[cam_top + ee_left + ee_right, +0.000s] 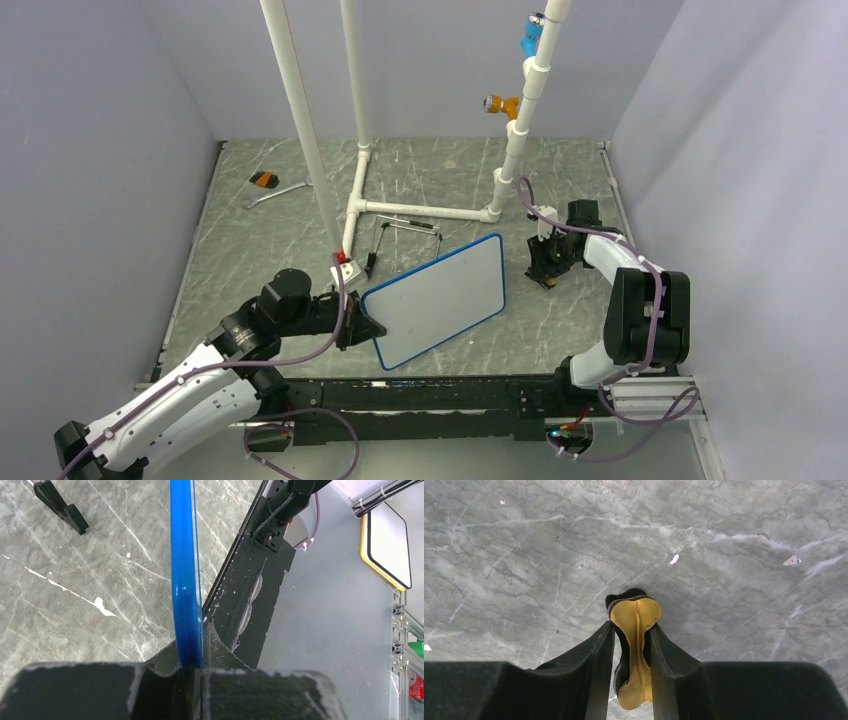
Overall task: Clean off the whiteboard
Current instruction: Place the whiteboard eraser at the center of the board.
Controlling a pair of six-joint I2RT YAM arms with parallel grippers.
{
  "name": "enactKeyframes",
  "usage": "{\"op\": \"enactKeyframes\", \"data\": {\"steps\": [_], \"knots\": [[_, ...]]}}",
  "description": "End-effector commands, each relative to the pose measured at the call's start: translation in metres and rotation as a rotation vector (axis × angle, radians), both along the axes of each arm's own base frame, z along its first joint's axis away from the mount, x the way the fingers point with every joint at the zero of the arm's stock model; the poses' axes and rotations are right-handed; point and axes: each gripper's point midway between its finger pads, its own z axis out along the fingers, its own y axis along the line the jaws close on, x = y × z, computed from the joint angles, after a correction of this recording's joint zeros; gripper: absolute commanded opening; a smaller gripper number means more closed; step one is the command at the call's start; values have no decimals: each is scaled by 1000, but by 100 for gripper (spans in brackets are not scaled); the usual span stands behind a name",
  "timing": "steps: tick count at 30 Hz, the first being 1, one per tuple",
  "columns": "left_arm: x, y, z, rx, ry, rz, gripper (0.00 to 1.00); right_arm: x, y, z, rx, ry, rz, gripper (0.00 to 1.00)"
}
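Observation:
The whiteboard (440,300), white-faced with a thin blue frame, is held tilted above the table in the middle of the top view; its face looks plain. My left gripper (362,327) is shut on its left edge. In the left wrist view the blue frame (185,580) runs edge-on up from the closed gripper (192,672). My right gripper (547,268) is to the right of the board, close to the table. In the right wrist view it (630,626) is opening around a yellow and black eraser (639,612).
A white pipe frame (360,205) stands at the back centre, with an orange clamp (500,104) and a blue clamp (528,42) on its right post. A thin black wire stand (400,230) lies behind the board. A wrench (275,193) and an orange-black tool (264,180) lie back left.

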Motion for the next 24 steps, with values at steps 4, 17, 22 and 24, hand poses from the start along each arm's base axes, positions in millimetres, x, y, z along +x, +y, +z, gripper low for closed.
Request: {"op": "enactKeyframes", "data": {"steps": [4, 17, 22, 24], "knots": [[1, -10, 57, -190, -163, -38, 0, 9, 2, 14, 9, -36, 28, 49], [0, -6, 51, -184, -169, -32, 0, 6, 7, 37, 51, -101, 73, 100], [0, -6, 49, -174, -170, -35, 0, 6, 12, 56, 81, -172, 111, 100], [0, -6, 49, -171, -174, -38, 0, 5, 15, 69, 91, -222, 142, 100]]}}
